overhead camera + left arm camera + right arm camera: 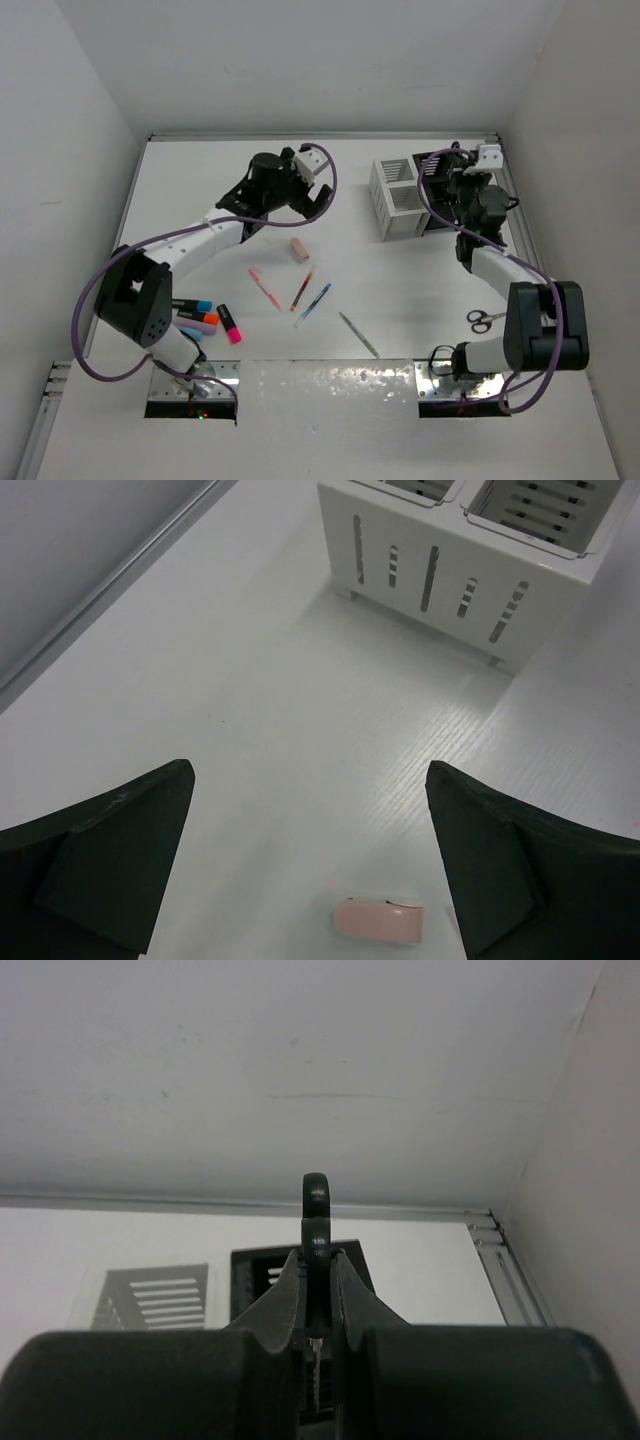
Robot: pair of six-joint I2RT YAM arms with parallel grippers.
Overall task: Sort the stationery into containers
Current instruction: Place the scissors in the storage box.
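My left gripper [312,205] is open and empty, well above the table beyond the pink eraser [299,248]; in the left wrist view the eraser [378,921] lies low between my spread fingers [120,840]. The white organiser [395,195] stands at the back, also seen in the left wrist view [450,580]. My right gripper [317,1255] is shut on black-handled scissors [316,1210], held over the black organiser [255,1265], which my right arm mostly hides in the top view. Pink [265,288], red [302,289], blue [313,304] and grey [358,334] pens lie mid-table.
Several highlighters [215,320] lie by the left arm's base. A second pair of scissors [485,320] lies on the table near the right arm's base. White walls enclose the table at the back and both sides.
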